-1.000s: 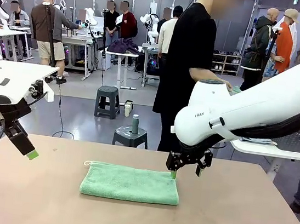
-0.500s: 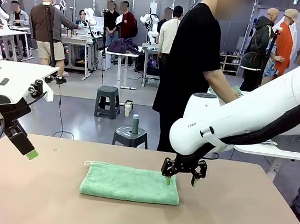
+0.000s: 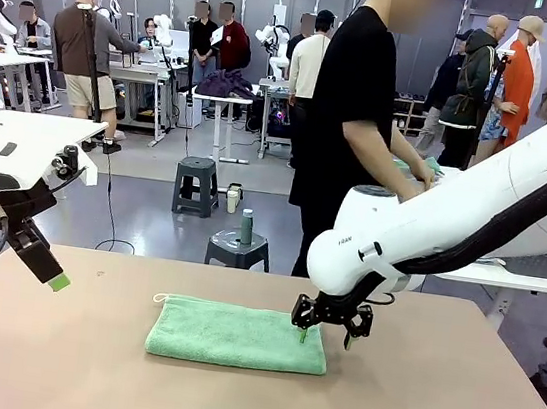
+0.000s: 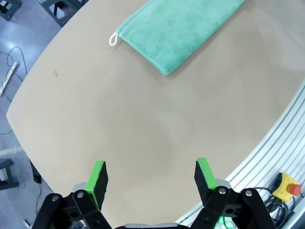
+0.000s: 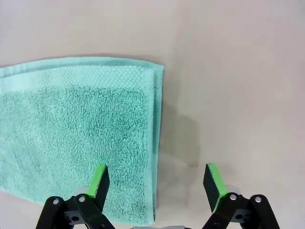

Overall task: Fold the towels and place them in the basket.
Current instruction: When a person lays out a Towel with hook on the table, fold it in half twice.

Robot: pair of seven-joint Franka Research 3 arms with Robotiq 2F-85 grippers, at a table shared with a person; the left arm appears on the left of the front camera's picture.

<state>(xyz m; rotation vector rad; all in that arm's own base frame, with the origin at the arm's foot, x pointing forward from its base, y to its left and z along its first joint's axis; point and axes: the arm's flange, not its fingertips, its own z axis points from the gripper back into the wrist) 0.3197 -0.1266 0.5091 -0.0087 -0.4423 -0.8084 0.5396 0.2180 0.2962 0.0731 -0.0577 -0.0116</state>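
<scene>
The right claw [image 5: 156, 183] is spread wide and hangs low over the right end of a folded mint green towel [image 3: 236, 336], one finger above the cloth and the other above bare table [image 3: 428, 407]. The left claw [image 4: 150, 176], also spread wide and holding nothing, hovers over the table's left side, well apart from the towel. A person [image 3: 354, 94] in black stands at the far side.
</scene>
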